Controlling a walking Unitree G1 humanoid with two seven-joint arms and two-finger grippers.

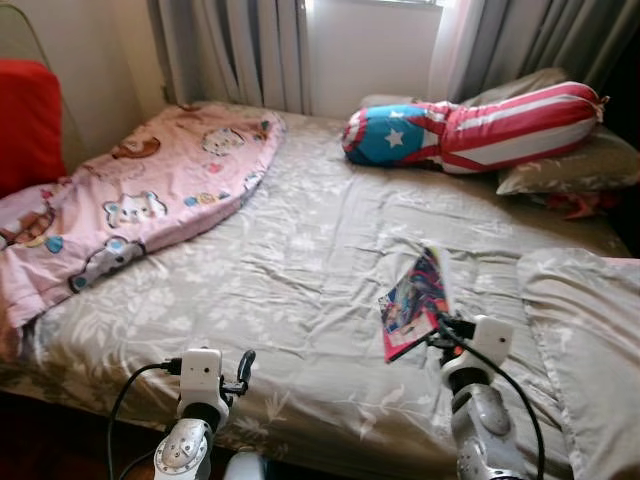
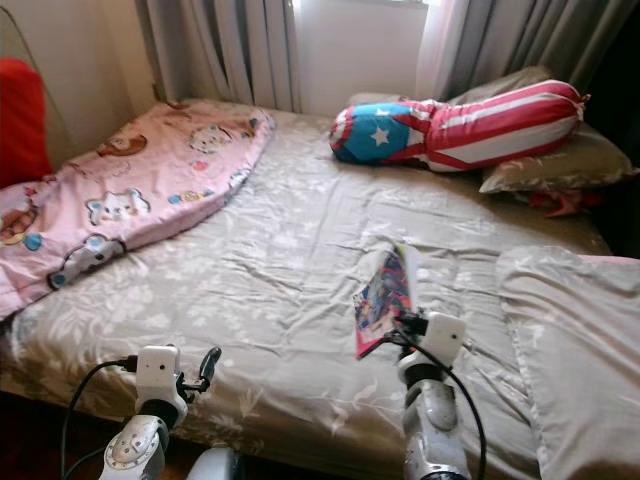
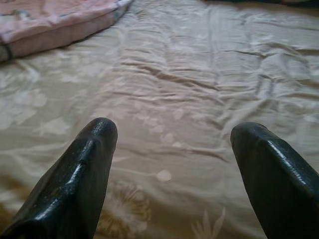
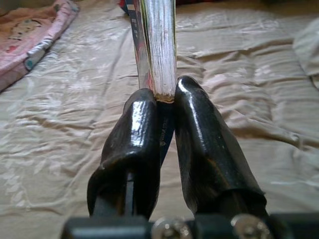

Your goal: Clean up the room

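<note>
Fingers (image 4: 142, 149) of your right gripper (image 4: 164, 97) are pinched on the bottom corner of a thin colourful book (image 1: 415, 300), gripping it by its spine edge with part of the cover between them. Your left gripper (image 1: 240, 372) hangs with its fingers (image 3: 84, 174) spread wide, holding nothing, low over the near edge of the bed (image 1: 300, 250).

The book stands lifted off the sheet, just beyond the right gripper, in the near right part of the bed. Its long axis runs away from you and upward, tilted; the spine side is down at the fingers and the white page block faces the wrist camera.

With such a corner hold, the book could swing or slip out if you turn the wrist quickly, and the loose pages could fan open and drag on the rumpled sheet.

Just to the right lies a grey pillow (image 1: 585, 340). Farther off, a pink cartoon blanket (image 1: 150, 200) is heaped on the left side, and a stars-and-stripes bolster (image 1: 480, 125) rests against grey pillows near the curtains (image 1: 240, 50).
</note>
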